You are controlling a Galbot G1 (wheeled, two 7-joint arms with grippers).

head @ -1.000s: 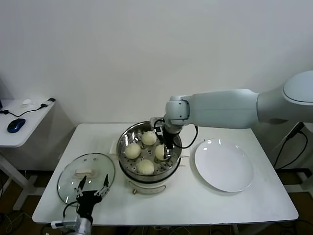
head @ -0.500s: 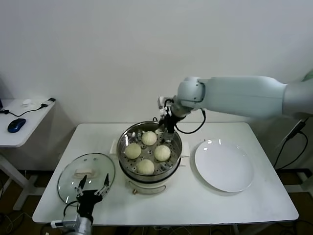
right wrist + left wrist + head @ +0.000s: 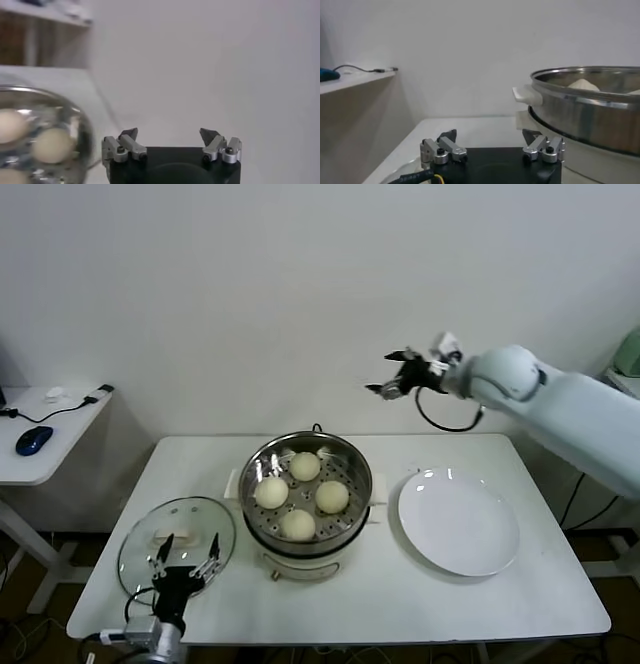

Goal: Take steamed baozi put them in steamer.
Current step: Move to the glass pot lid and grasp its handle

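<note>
White table (image 3: 420, 604) under a plain wall: all four steamed baozi (image 3: 298, 494) sat in the steamer (image 3: 256, 529) at centre, plate (image 3: 459, 522) to its right bare. I had the right gripper (image 3: 396, 376) high, far-right of the pot, jaws spread, carrying nothing; left gripper (image 3: 183, 572) idled spread over the glass lid (image 3: 176, 542), near-left. Loading looked complete, so I judged a clean retreat wide of the rim best.

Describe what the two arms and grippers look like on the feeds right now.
The right arm has smooth, rounded white shells, with a black cable looping under its wrist. The right gripper is black with two slim dark fingers. The left gripper matches it: a black base and silver finger mounts with dark screws, plus a black cable trailing beside it.
</note>
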